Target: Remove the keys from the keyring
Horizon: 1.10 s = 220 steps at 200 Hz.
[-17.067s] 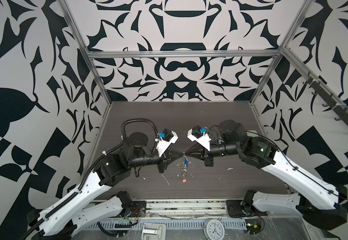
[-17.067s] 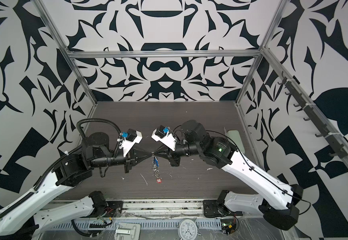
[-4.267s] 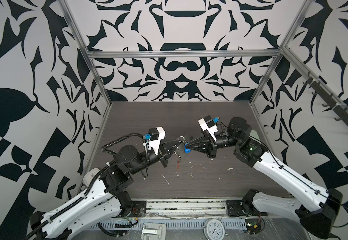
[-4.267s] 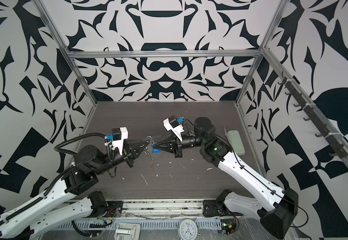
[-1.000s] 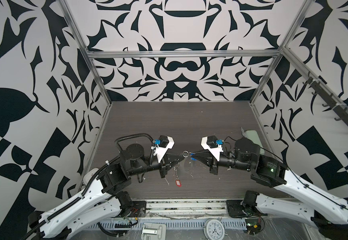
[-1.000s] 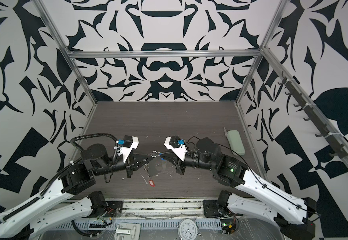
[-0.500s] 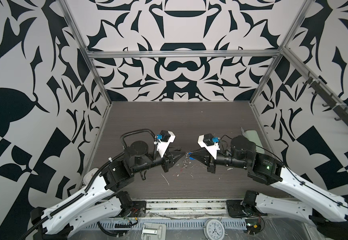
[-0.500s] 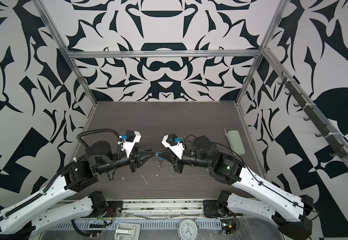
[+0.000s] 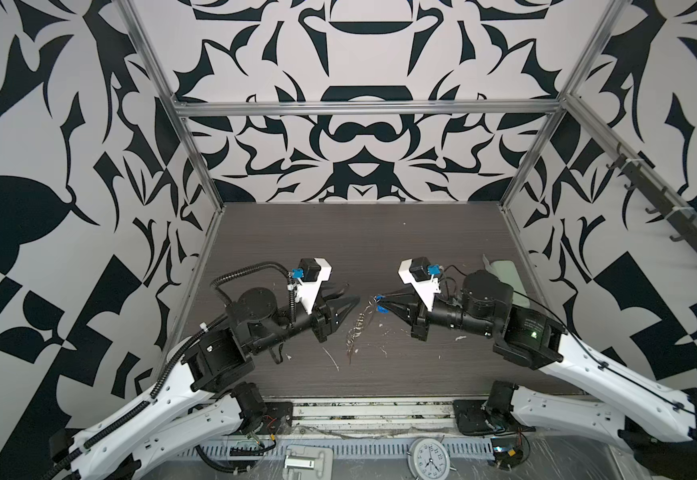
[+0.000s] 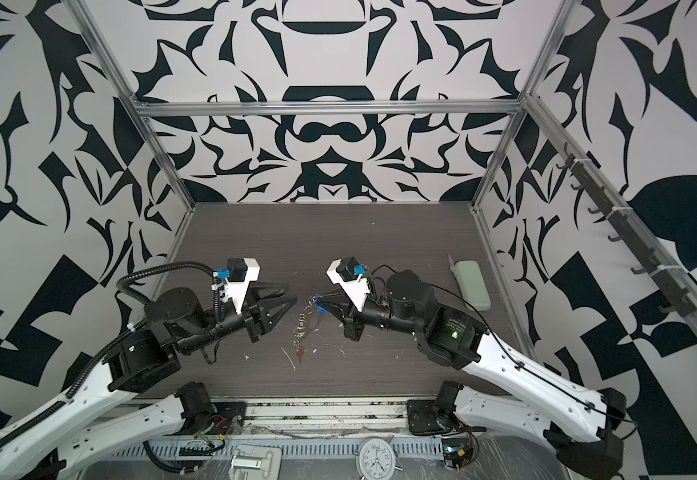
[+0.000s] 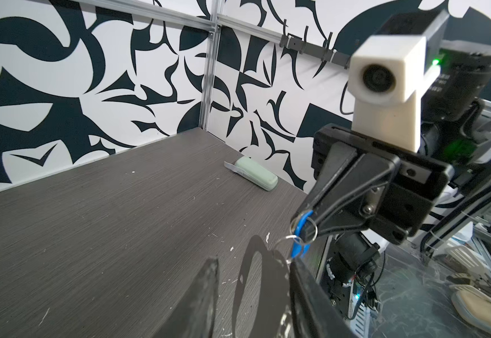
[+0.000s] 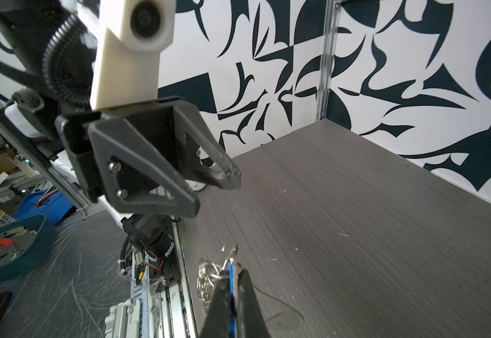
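Observation:
My right gripper (image 9: 380, 302) is shut on the blue tag (image 9: 381, 308) of one of the keys. The keyring (image 9: 357, 328), a chain of silver rings, hangs blurred from it above the dark table (image 9: 338, 249), with a speck of red (image 10: 302, 353) at its low end. In the right wrist view the blue tag (image 12: 231, 281) sits between the pads, with rings (image 12: 209, 281) bunched beside them. My left gripper (image 9: 351, 292) stands open a short way left of the chain, holding nothing. In the left wrist view its fingers (image 11: 206, 292) are spread, facing the right gripper (image 11: 305, 222).
A pale-green oblong case (image 9: 505, 274) lies by the right wall. White scraps (image 9: 332, 357) litter the table near the front. A clock (image 9: 428, 455) sits below the front rail. A blue tray (image 12: 7, 243) stands off the table. A hook rail (image 9: 671, 208) lines the right wall.
My left gripper has opened and let go of the keyring. The chain, stretched between both grippers a second ago, now swings from the right gripper alone. Both grippers moved slightly farther from the front edge.

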### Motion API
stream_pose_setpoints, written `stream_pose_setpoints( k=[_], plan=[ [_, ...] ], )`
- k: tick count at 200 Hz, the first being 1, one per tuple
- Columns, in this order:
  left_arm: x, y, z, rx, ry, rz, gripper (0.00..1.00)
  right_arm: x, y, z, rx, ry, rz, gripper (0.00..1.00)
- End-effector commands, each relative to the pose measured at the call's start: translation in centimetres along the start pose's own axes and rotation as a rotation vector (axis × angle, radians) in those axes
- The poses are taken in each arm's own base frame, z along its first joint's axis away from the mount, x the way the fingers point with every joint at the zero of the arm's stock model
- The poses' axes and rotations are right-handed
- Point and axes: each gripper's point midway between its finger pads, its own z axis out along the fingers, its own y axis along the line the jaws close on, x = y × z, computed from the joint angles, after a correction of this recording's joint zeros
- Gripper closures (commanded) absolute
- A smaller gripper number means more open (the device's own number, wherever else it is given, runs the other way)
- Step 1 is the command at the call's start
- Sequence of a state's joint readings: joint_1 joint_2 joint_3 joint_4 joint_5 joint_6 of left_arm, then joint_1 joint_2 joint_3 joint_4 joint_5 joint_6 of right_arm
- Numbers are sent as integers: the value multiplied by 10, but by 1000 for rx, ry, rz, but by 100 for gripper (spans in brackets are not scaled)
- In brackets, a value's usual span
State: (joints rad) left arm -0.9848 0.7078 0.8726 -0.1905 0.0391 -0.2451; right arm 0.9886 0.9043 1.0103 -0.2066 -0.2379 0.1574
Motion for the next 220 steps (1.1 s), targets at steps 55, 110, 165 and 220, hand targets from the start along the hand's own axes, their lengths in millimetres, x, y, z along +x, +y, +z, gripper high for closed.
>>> stream_pose_setpoints(
  k=[55, 110, 165, 220],
  plan=[
    [13, -2, 20, -124, 33, 162, 53, -37, -12, -3, 97, -156, 99, 100],
    [7, 6, 36, -285, 25, 321, 53, -38, -14, -2, 104, -160, 134, 100],
    [-8, 4, 24, -278, -29, 319, 64, -38, -11, -6, 91, -164, 137, 100],
    [-18, -17, 18, -158, -74, 314, 64, -38, -11, -6, 90, -168, 141, 100]
  ],
)
